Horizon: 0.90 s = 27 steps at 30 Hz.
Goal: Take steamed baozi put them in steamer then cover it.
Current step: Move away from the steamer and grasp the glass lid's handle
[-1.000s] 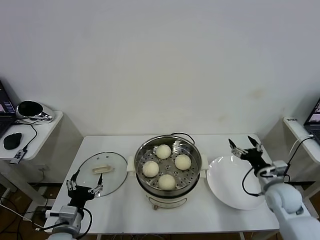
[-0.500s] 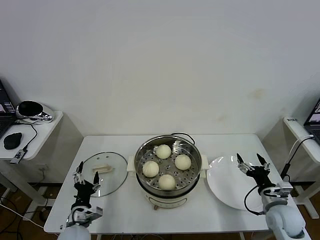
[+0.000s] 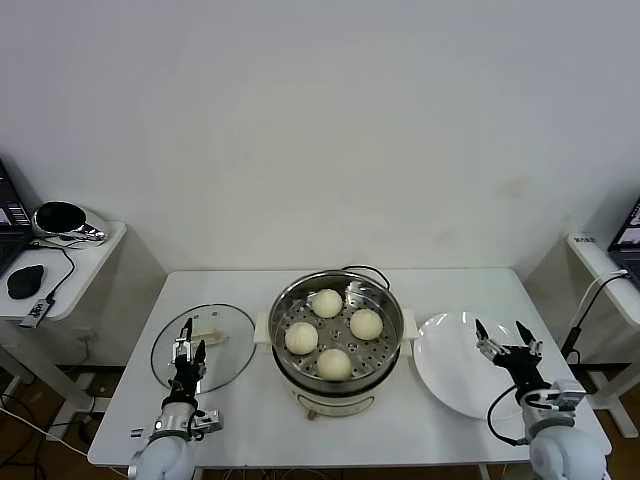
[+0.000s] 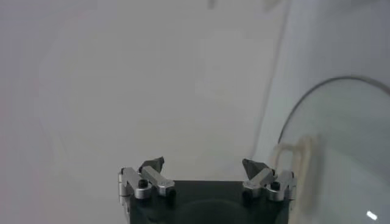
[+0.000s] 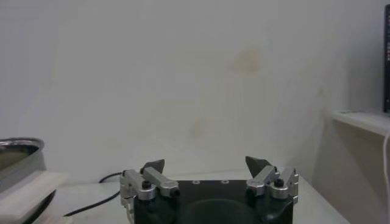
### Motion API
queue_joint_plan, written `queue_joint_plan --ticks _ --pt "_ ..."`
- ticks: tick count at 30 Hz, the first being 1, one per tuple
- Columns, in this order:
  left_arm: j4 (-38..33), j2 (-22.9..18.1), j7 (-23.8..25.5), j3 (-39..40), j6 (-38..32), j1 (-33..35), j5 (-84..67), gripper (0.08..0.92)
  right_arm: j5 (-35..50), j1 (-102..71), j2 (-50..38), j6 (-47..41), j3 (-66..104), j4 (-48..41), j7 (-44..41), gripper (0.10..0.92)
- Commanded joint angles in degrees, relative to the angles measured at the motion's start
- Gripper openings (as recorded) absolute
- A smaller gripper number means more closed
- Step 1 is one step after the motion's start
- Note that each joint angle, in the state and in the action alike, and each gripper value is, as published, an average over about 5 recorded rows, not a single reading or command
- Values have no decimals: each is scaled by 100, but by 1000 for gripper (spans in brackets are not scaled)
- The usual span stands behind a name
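Observation:
Four cream-white baozi [image 3: 334, 338] sit on the perforated tray inside the shiny steamer [image 3: 284, 298] at the table's middle. The clear glass cover [image 3: 225, 360] with its cream bar handle [image 3: 205, 337] lies flat on the table to the steamer's left; it also shows in the left wrist view [image 4: 341, 152]. My left gripper [image 3: 188, 350] is open and empty above the cover's middle. My right gripper [image 3: 507, 343] is open and empty over the right side of the white plate [image 3: 445, 370]. Both wrist views show open, empty jaws, the left gripper [image 4: 203, 165] and the right gripper [image 5: 206, 164].
The empty white plate lies right of the steamer. A black cable [image 3: 365, 270] runs behind the steamer. A side shelf [image 3: 60, 270] with a mouse and a helmet stands far left, another shelf [image 3: 605, 265] far right. The steamer's rim [image 5: 18, 146] shows in the right wrist view.
My left gripper has moved forward and right over the cover's middle. My right gripper has drawn back and down from the plate's far rim toward its right side.

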Motion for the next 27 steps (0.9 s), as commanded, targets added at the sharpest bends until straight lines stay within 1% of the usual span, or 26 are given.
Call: queue_joint_plan --ticks 1,9,16,27 --pt "558 94 417 194 401 -384 626 823 -108 -94 127 21 36 -20 34 823" --pt "734 12 493 182 695 -647 637 823 -254 -131 234 69 12 -39 23 823" --pt "1010 -90 528 150 733 -806 642 823 -328 -179 286 131 41 -98 12 823" --pt "1199 -217 502 165 891 -1126 571 823 -397 -257 365 196 73 -107 0 823"
